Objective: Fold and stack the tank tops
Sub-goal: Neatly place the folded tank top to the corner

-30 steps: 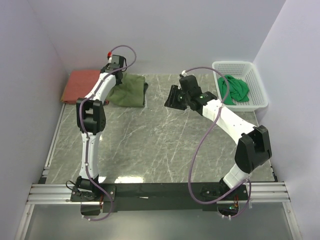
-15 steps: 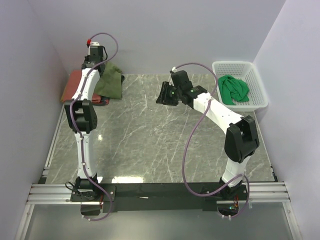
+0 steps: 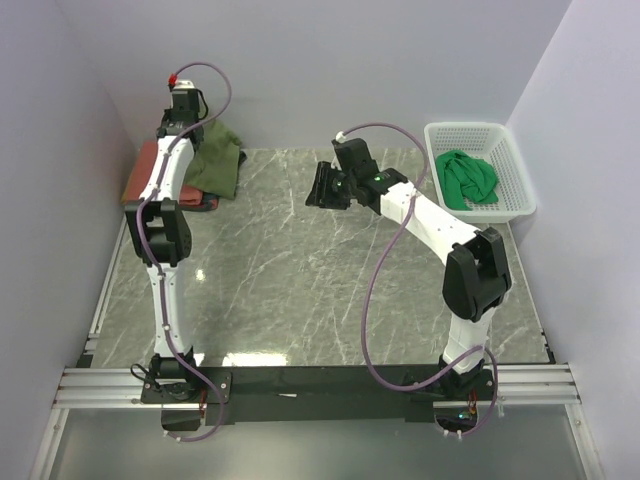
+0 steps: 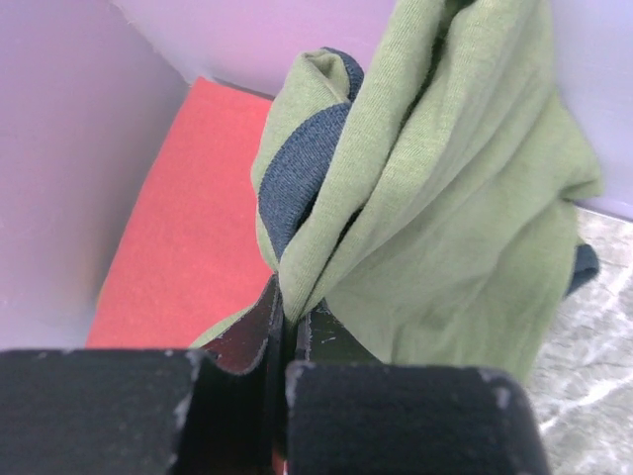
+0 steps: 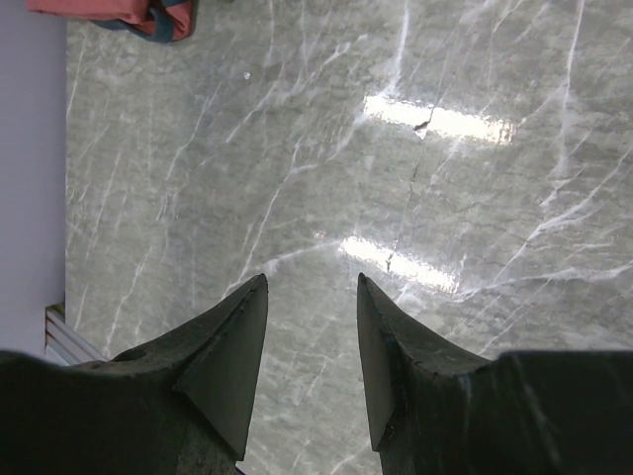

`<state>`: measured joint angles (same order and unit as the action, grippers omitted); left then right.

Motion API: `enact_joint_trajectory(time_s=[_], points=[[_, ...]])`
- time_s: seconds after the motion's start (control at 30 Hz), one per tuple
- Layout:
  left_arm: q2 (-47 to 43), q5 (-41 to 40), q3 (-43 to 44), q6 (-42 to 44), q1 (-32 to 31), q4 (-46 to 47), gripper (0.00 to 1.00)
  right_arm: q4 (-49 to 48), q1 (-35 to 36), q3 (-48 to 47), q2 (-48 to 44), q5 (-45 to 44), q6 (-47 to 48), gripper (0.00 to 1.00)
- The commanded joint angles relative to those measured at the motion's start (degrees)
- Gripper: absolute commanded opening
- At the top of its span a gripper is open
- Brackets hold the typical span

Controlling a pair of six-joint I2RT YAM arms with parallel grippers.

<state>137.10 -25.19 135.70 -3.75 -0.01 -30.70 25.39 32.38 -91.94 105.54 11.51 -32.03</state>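
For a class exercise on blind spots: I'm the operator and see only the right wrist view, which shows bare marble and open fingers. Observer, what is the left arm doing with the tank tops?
Observer: The left gripper is shut on the olive green cloth tank top with navy trim, which hangs bunched from it.
Operator: Where is it?
Observer: At the far left corner, beside and partly over the folded rust-red cloth tank top. I cannot tell whether they touch.
Operator: And the third top?
Observer: The plain bright green cloth tank top lies crumpled in the white plastic mesh basket at the far right.
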Motion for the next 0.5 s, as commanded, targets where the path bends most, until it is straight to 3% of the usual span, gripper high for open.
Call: enact_joint_trajectory(time_s=[0.0, 0.17, 0.47], points=[[-5.7, 0.7, 2.0, -0.2, 2.3, 2.0, 0.00, 0.1, 1.0, -3.6, 0.5, 0.3, 0.9, 0.48], [-8.0, 4.3, -1.7, -3.4, 5.6, 3.1, 0.00, 0.9, 1.8, -3.9, 0.9, -1.0, 1.2, 0.48], [-3.3, 4.2, -0.7, -3.9, 8.7, 2.8, 0.00, 1.3, 1.8, -4.1, 1.6, -1.7, 1.5, 0.48]])
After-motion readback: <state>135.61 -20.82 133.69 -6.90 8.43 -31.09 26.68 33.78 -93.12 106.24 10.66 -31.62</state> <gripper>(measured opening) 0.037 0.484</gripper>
